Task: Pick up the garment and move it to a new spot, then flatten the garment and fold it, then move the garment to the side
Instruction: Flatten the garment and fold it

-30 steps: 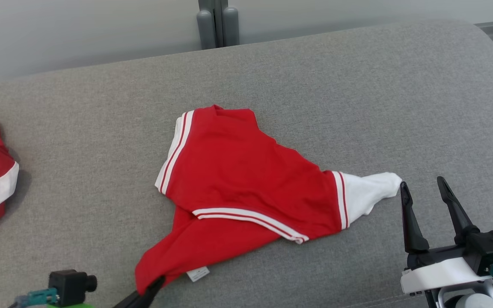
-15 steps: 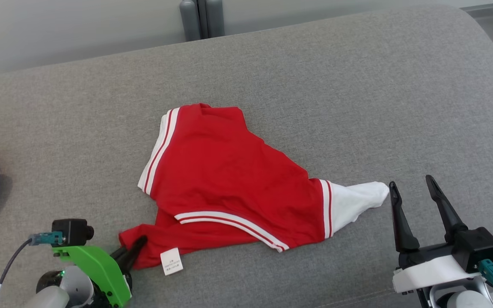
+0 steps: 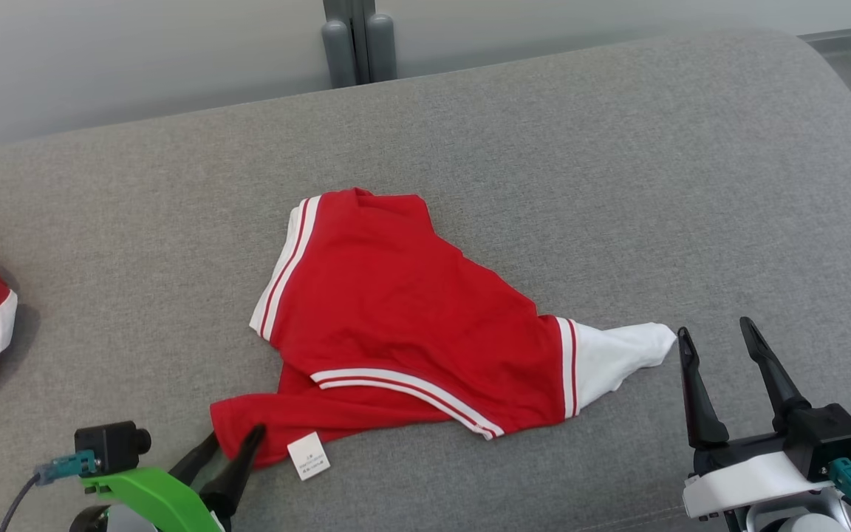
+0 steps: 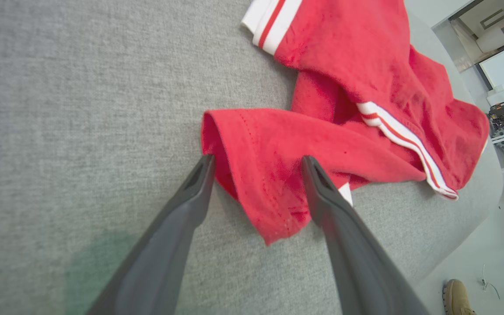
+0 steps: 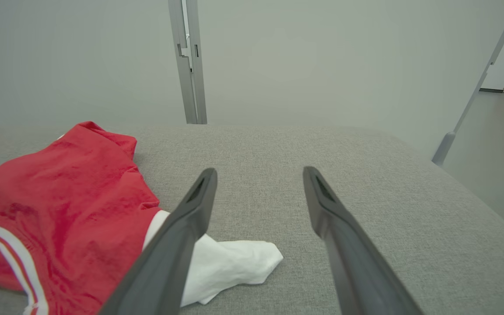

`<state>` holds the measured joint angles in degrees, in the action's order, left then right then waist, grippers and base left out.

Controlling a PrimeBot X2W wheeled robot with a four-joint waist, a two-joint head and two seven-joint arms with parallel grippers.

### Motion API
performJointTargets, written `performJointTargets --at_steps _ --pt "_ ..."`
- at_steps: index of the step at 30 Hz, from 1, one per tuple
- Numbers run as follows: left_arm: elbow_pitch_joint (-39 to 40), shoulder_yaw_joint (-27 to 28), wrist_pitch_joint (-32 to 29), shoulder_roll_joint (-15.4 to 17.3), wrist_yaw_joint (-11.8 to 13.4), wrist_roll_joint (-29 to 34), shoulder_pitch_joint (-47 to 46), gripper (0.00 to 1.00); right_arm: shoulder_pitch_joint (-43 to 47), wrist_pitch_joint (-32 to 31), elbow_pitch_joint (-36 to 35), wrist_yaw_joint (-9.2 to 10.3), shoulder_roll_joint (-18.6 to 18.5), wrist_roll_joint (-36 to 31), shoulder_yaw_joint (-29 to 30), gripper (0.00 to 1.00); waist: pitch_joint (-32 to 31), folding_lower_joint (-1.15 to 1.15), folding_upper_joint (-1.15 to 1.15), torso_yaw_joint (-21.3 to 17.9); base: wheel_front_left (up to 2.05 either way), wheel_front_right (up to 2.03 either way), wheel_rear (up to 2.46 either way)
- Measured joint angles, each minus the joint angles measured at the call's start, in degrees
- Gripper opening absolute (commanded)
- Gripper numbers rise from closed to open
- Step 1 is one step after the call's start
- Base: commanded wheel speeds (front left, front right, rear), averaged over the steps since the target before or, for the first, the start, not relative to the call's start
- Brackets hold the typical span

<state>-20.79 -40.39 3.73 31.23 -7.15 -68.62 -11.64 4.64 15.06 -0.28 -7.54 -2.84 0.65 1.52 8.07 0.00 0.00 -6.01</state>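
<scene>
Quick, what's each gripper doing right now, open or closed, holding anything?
Left gripper: open, astride the near corner of the red garment, not clamped.
Right gripper: open, empty, beside the white sleeve.

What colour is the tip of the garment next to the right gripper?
The garment's tip is plain white, clearest in the head view.

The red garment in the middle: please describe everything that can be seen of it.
The red garment lies crumpled, partly folded over, on the grey cushion. Its fabric has white bands with red stripes, a white sleeve end at the right and a white label near the front hem. The open left gripper straddles its front-left corner; the open right gripper is beside the sleeve end.
</scene>
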Motion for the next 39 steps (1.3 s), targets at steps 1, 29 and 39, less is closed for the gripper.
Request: performJointTargets --at_steps 1,29,39 --pt "0.48 -0.09 0.46 0.05 0.02 0.07 0.59 1.00 0.00 0.00 -0.01 0.00 0.00 0.01 -0.02 1.00 -0.06 0.00 0.00 0.16 0.00 0.00 0.00" --pt "21.93 -2.41 -7.32 8.71 0.00 -0.27 -2.01 0.00 -0.10 0.00 0.35 0.00 0.01 1.38 -0.11 1.00 -0.28 0.00 0.00 0.25 0.00 0.00 0.00" --pt "34.08 4.58 -18.69 13.14 2.58 -7.58 -17.75 0.00 -1.85 0.00 0.93 0.00 -0.01 3.49 -1.70 1.00 -0.17 0.00 0.00 -3.28 0.00 0.00 0.00"
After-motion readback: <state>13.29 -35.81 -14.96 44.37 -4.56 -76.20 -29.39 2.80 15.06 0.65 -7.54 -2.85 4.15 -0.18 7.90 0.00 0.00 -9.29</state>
